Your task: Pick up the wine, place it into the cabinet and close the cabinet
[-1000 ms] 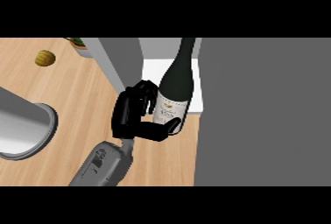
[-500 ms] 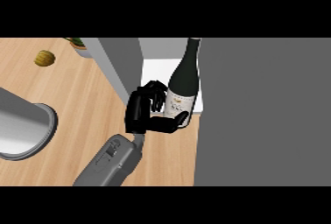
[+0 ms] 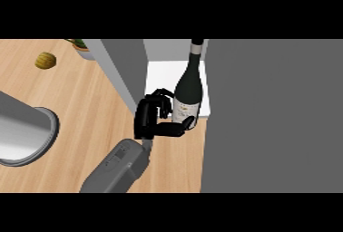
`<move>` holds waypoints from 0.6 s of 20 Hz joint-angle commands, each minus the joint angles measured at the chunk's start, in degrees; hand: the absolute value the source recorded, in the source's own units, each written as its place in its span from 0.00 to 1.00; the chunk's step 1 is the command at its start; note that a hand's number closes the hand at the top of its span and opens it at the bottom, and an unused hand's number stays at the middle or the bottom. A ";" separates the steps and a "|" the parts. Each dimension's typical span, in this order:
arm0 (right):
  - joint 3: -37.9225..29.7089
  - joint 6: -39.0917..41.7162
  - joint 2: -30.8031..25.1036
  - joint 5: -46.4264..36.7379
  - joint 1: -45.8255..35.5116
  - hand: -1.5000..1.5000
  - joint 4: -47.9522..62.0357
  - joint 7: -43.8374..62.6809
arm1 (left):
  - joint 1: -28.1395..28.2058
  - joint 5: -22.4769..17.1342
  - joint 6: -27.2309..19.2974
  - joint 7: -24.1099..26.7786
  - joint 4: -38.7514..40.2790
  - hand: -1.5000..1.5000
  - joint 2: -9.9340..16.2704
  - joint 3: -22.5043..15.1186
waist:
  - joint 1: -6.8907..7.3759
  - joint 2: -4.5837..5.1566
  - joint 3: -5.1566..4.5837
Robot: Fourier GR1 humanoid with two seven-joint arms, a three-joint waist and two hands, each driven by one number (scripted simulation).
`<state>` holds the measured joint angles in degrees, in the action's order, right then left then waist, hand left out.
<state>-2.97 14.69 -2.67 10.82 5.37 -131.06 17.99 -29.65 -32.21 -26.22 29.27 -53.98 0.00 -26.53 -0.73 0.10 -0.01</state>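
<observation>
From the head view we look steeply down at a wooden counter (image 3: 100, 95). One grey forearm (image 3: 117, 167) comes up from the lower edge, left of centre, and ends in a black hand (image 3: 149, 121). Which arm this is we cannot tell from the view alone; it appears to be the right hand, and no other hand shows.

Compared with a second ago, the hand has stayed roughly in place, tilting the wine bottle (image 3: 188, 90) more upright. The bottle now stands nearly upright, where before it leaned more to the right, and more of its neck shows in the view.

The hand is grasping the bottle: its fingers (image 3: 161, 97) curl round the left side of the lower body by the pale label, and the thumb (image 3: 182, 127) lies across the front just above the base. The bottle's lower half sits over the white cabinet shelf (image 3: 161, 74), between the grey cabinet door (image 3: 124, 72) on the left and a broad grey panel (image 3: 271, 115) on the right.

On the counter, a small yellowish round thing (image 3: 46, 60) lies at the upper left. A potted plant (image 3: 81, 46) peeks in at the top, just beside the door. A large grey round rim (image 3: 30, 131) fills the left edge.
</observation>
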 commanded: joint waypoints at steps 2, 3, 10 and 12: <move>0.67 1.73 0.82 0.01 4.58 0.00 -1.38 -2.62 | 1.87 -5.66 -0.78 3.39 1.83 1.00 0.00 -3.93 | -0.15 -0.05 0.00; 1.62 0.30 1.01 -0.22 3.90 0.00 -4.26 0.37 | -1.81 -4.87 5.84 5.55 9.62 1.00 0.00 3.33 | -0.19 0.03 -0.01; 2.00 1.37 1.39 -2.07 3.66 0.00 0.07 -2.30 | -3.04 -10.83 10.72 8.12 13.03 1.00 0.00 4.13 | -0.09 0.02 -0.01; -0.35 1.68 1.02 1.18 2.51 0.00 0.66 -3.46 | -8.83 -12.74 10.85 8.73 18.79 1.00 0.00 4.02 | -0.40 0.10 -0.01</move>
<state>-2.70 15.91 -2.15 11.04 7.29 -130.96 16.41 -34.16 -42.49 -17.61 36.57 -41.15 0.03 -23.63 -0.96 0.17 -0.03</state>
